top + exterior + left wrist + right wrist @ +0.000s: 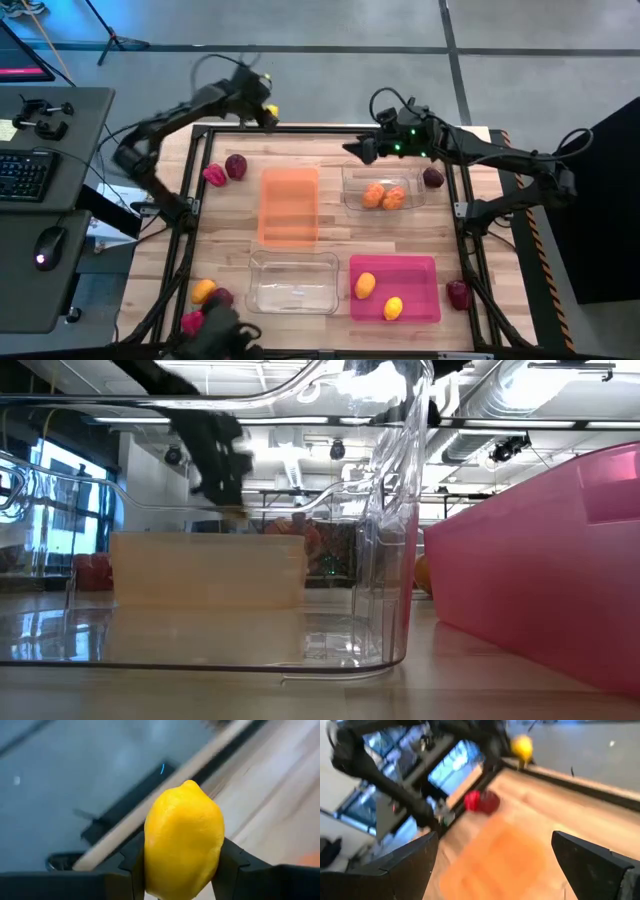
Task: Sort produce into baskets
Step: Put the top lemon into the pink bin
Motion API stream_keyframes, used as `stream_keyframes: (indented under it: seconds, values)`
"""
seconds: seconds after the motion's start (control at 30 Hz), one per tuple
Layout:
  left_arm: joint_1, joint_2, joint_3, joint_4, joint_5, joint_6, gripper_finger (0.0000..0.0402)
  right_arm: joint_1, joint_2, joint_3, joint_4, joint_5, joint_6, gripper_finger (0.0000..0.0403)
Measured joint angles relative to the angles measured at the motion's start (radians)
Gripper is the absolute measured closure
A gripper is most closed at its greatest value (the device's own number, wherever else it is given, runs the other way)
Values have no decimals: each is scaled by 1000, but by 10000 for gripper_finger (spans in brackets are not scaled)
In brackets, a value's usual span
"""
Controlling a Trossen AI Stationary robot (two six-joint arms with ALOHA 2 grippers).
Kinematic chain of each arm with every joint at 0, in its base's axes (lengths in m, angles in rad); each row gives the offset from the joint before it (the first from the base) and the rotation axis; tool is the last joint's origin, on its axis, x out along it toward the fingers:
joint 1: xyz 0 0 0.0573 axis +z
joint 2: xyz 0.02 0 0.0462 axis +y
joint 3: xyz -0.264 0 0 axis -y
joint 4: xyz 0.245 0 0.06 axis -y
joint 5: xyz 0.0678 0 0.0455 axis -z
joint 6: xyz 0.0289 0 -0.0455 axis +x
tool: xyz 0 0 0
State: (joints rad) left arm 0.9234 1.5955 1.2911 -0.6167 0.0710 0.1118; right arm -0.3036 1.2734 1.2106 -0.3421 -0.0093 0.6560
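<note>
- Left gripper [266, 112] clenched on lemon [183, 840], raised over table [330, 236] edge, beyond orange tray [290, 205].
- Right gripper [352, 148] released, empty, beside orange tray's far corner, near clear tray [383, 187] holding two oranges [383, 196].
- Pepper [213, 175] and maroon fruit [235, 165] left of orange tray.
- Pink tray [395, 288] with two yellow pieces, near side of orange tray.

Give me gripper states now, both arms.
Left gripper: closed on a yellow lemon, at the table's far edge.
Right gripper: open, holding nothing, above the far clear tray.
</note>
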Motion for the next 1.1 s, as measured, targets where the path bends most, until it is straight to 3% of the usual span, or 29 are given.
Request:
stream_keyframes:
  seconds: [0.23, 0.37, 0.5, 0.67, 0.83, 1.1]
  values:
    - [-103, -261, -2, 29, 154, -131, 221, 112, -45, 0, -236, 18, 19, 24]
    - [-268, -326, -2, 62, 210, -216, 218, 173, -81, 0, -331, 62, 21, 24]
    - [-503, -329, -2, 129, 180, -305, 225, 242, -145, 0, -428, 130, 25, 24]
    - [-803, -251, -3, 236, -12, -428, 221, 360, -245, 0, -558, 257, 74, 24]
    - [-1043, -99, -3, 487, -143, -564, 219, 480, -307, 0, -611, 350, 85, 24]
    - [-1213, 149, -4, 925, -168, -718, 218, 581, -320, 0, -612, 395, 58, 24]
